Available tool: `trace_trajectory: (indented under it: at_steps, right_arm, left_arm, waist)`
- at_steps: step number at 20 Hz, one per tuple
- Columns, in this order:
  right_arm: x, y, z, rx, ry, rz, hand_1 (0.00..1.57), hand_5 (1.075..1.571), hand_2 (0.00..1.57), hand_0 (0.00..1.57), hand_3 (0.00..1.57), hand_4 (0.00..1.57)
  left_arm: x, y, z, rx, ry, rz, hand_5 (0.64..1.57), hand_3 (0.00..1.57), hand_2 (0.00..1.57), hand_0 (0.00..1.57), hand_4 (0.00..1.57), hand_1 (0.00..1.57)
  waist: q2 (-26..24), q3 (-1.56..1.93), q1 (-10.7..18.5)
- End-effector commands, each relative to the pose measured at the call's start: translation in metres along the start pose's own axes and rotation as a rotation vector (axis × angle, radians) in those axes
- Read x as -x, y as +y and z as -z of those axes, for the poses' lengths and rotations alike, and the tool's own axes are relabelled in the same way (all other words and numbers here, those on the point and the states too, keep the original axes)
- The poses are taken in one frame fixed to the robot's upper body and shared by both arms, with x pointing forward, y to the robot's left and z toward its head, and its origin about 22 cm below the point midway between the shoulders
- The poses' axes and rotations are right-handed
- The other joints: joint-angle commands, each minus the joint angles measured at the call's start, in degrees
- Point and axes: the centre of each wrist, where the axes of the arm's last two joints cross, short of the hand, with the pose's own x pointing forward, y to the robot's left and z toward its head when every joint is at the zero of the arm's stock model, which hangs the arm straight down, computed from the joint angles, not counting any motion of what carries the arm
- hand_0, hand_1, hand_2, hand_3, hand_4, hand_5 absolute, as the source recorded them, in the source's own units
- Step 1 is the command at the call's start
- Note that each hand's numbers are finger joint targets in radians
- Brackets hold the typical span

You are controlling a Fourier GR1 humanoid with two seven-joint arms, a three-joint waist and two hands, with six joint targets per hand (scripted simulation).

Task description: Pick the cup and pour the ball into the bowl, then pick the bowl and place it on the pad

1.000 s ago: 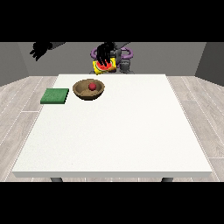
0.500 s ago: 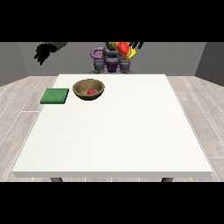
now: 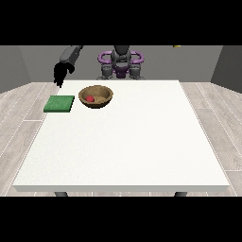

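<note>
A brown wooden bowl (image 3: 96,96) stands on the white table (image 3: 127,146) near its far left, and a red ball (image 3: 90,99) lies inside it. To the bowl's left a flat green pad (image 3: 59,103) rests on the table. The hand at the view's left (image 3: 60,72) hangs above the far left corner, behind the pad, fingers pointing down and holding nothing. The hand at the view's right does not show. A small yellow bit (image 3: 177,46) shows at the scene's top edge, right of the robot; I cannot tell whether it is the cup.
The robot's grey torso with purple rings (image 3: 121,61) stands behind the far edge of the table. Wooden floor surrounds the table on both sides.
The hand at the view's right, with the yellow cup, rose from near the robot's chest and left the view. The hand at the view's left came down towards the far left corner.
</note>
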Motion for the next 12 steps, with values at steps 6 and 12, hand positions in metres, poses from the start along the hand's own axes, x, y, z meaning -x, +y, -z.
trace_trajectory:
  at_steps: [6, 12]
  right_arm:
    - [0.039, 0.047, 0.008, 0.006, -0.054, 0.069, 0.00, 1.566, 0.00, 0.00, 0.00, 0.72]
    - [0.046, 0.047, 0.019, -0.035, -0.061, 0.074, 0.00, 1.558, 0.00, 0.00, 0.00, 0.58]
  left_arm:
    - [-0.009, 0.100, -0.013, 0.037, -0.091, -0.133, 1.558, 0.00, 0.00, 0.00, 1.04, 0.00]
    - [-0.006, 0.152, -0.034, 0.007, -0.095, -0.132, 1.542, 0.00, 0.00, 0.00, 1.00, 0.00]
  waist:
    - [7.02, 0.31, 0.74]
    - [9.02, 0.31, -0.87]
